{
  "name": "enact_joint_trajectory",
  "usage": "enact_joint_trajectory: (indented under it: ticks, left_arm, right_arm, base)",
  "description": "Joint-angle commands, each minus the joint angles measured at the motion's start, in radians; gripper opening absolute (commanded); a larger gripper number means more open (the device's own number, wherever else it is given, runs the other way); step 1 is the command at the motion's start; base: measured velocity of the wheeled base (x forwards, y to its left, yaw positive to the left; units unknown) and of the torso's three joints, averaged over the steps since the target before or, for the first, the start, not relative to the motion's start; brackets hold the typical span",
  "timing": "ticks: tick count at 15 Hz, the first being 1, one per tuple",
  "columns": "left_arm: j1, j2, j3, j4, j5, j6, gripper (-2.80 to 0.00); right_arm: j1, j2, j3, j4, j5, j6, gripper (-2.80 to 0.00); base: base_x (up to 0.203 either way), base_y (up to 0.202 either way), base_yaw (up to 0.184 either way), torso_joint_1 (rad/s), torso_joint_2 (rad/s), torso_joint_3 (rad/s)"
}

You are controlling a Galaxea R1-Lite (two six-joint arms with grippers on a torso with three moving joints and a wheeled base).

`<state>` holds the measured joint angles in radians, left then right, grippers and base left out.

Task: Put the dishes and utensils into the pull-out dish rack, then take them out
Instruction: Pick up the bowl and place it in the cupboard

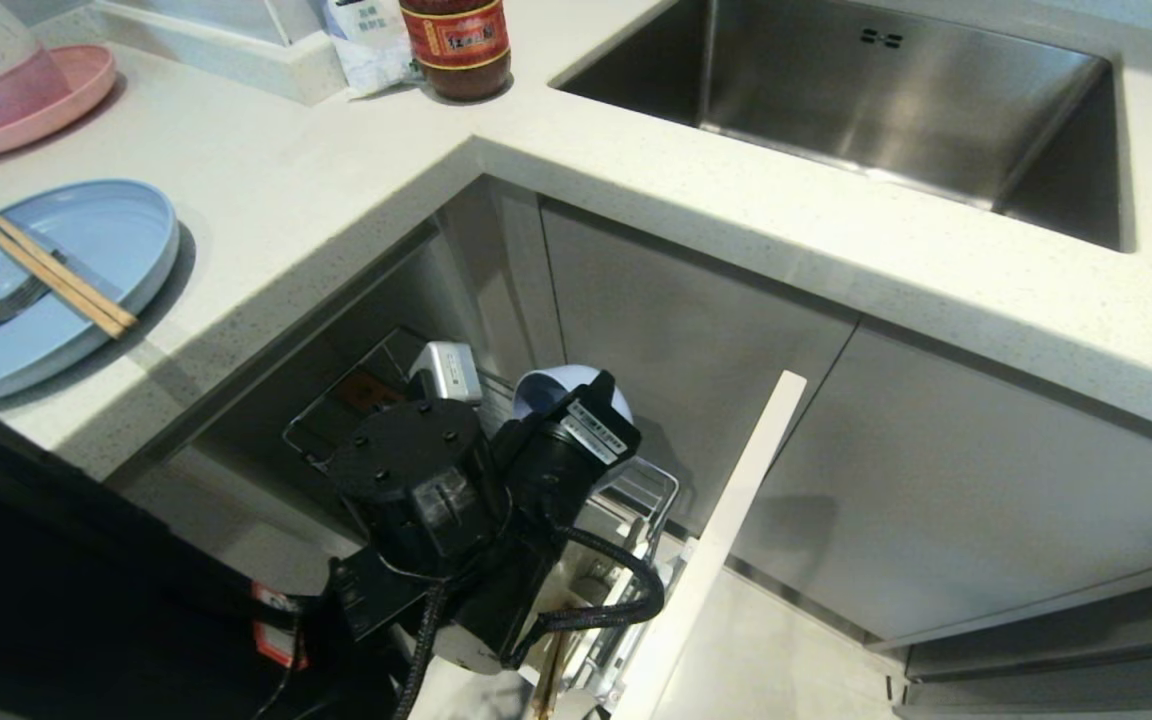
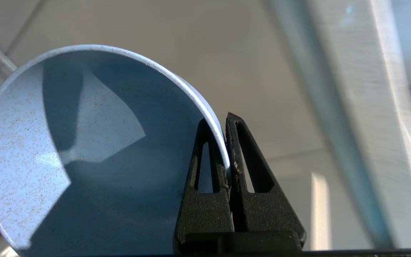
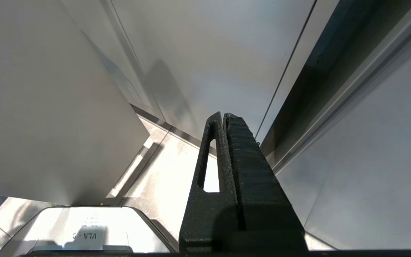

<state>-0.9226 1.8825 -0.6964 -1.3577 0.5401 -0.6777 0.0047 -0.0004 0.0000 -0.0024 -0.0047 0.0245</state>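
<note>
Left end effector (image 2: 227,142) pinched tight on blue bowl (image 2: 84,150) rim, prob. above rack (image 1: 636,500).

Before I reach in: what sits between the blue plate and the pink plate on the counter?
In the head view, only bare white counter separates the blue plate from the pink plate; nothing lies there.
</note>
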Motion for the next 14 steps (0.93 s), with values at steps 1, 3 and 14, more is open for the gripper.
enact_joint_trajectory:
  ticks: [1,3,14]
  left_arm:
    - [0.048,0.102,0.0,-0.074,-0.002,-0.006,-2.8]
    - [0.084,0.14,0.001,-0.13,-0.041,-0.006,-2.8]
    - [0.183,0.236,-0.013,-0.172,-0.181,-0.149,-2.8]
  right_arm:
    - [0.001,-0.004,0.002,-0.001,0.0,0.0,-2.8]
    - [0.001,-0.004,0.002,-0.001,0.0,0.0,-2.8]
    - [0.0,-0.004,0.002,-0.001,0.0,0.0,-2.8]
  base:
    - [0.0,0.0,0.0,0.0,0.0,0.0]
    - [0.0,0.0,0.0,0.0,0.0,0.0]
    - [0.0,0.0,0.0,0.0,0.0,0.0]
